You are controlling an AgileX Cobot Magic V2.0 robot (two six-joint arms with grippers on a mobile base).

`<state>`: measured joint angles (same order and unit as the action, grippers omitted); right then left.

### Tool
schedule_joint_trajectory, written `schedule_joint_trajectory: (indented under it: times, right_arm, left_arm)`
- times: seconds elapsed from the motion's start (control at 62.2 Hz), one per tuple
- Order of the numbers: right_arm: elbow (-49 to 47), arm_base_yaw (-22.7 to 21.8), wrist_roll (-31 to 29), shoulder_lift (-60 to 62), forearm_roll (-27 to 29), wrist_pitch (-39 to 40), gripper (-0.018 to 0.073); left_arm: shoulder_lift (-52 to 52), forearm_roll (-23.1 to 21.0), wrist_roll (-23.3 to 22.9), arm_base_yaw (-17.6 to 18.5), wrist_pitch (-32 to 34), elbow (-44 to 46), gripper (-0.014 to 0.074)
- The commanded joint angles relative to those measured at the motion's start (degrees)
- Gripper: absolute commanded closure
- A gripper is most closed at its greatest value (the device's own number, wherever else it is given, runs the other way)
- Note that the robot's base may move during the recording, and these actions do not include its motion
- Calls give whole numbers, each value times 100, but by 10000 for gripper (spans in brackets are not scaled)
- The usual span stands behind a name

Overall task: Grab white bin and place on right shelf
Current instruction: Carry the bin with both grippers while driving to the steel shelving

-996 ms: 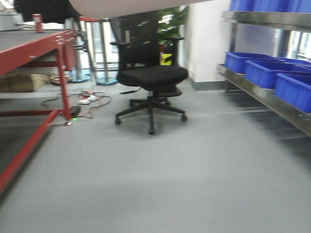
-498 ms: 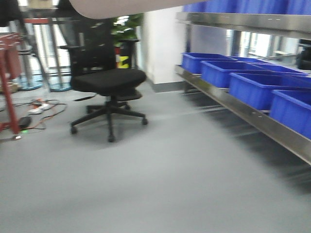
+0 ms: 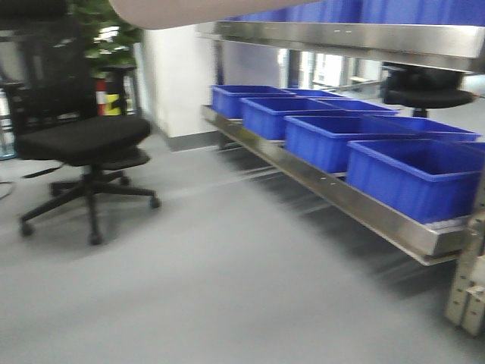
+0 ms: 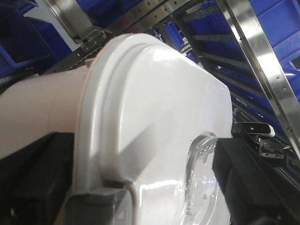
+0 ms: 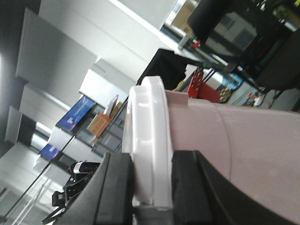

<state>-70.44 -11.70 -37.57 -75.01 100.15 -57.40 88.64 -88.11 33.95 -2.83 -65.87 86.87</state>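
The white bin is carried between both grippers. Only its pale underside shows at the top of the front view. In the left wrist view its white lid fills the frame with the pinkish body to the left, and my left gripper is shut on the lid end, dark fingers either side. My right gripper is shut on the lid rim, black fingers pressing both faces. The right shelf, shiny steel, runs along the right of the front view.
Several blue bins fill the low steel shelf, and more stand on the shelf above. A perforated upright stands at the near right. A black office chair is on the grey floor at left, by a white pillar.
The front view has swung to the right: the chair slid from centre to far left, the red table left the frame, and the steel shelf with blue bins now fills the right half.
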Motion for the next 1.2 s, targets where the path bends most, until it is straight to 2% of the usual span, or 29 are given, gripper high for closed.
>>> schedule_joint_trajectory:
  times: [0.0, 1.189]
  right_arm:
    - [-219, 61, 12, 194, 867, -466, 503]
    - [-219, 61, 12, 195, 867, -461, 503]
  left_arm:
    - [-294, -844, -4, 140, -887, 206, 722]
    - [-294, -844, -4, 140, -887, 206, 722]
